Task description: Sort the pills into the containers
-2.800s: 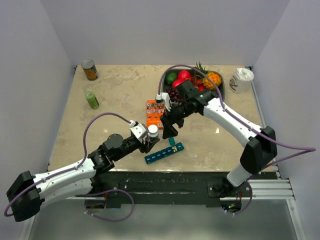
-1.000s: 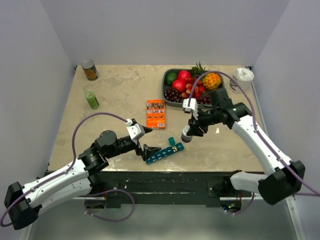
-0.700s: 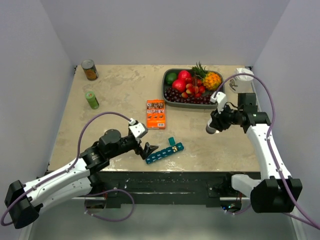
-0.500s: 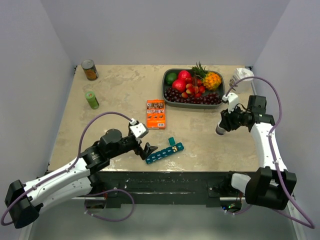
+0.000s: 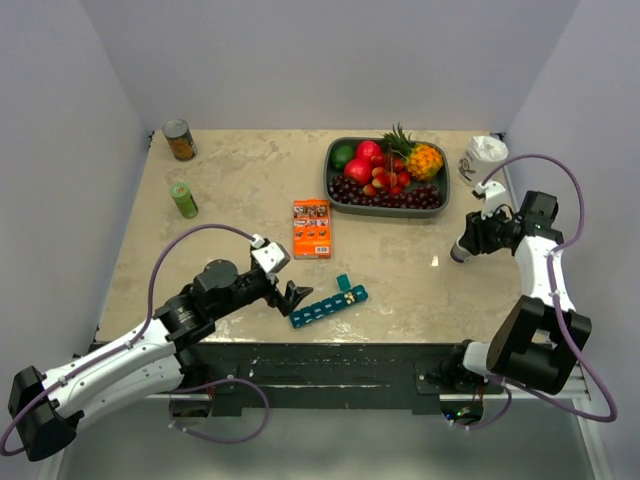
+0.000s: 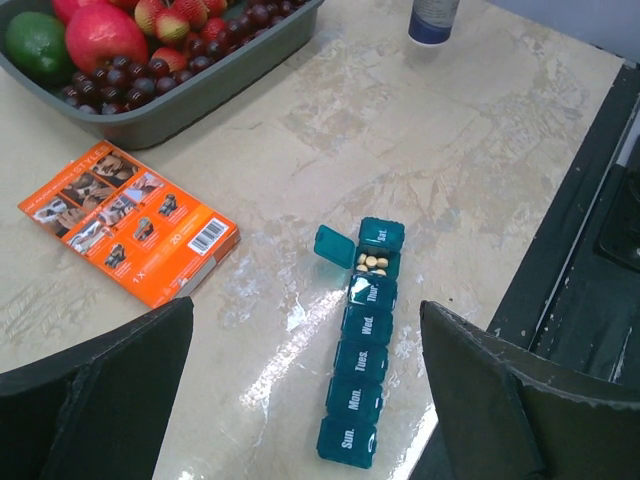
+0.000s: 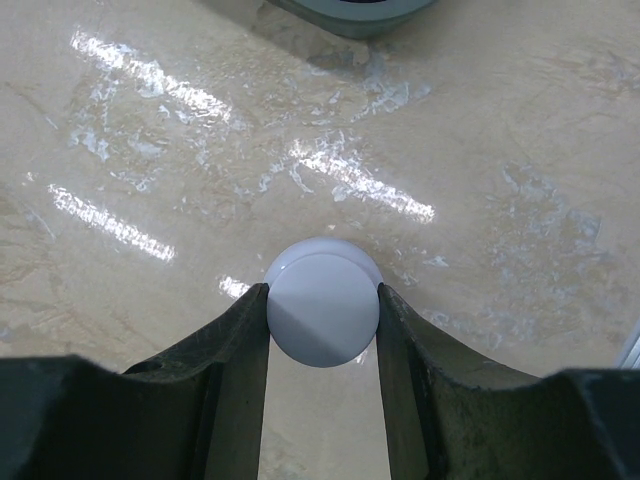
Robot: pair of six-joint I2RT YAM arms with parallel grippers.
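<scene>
Left gripper (image 5: 293, 297), jaws spread wide and holding nothing, beside the teal containers (image 6: 362, 345) (lids read Sun., Mon., Tues., Wed., Thur., Sat.), the pills (image 6: 372, 263) lying in the one open compartment between Thur. and Sat.; far right, right gripper (image 7: 322, 296) clamped on a white bottle (image 7: 322, 318).

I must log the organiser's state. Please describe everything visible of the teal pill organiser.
The teal pill organiser is one narrow strip of glossy plastic with seven compartments, labelled Sun. to Sat. It lies flat on the table, near its dark edge. The lid next to Sat. is open; small yellow pills lie inside. Nothing grips it.
</scene>
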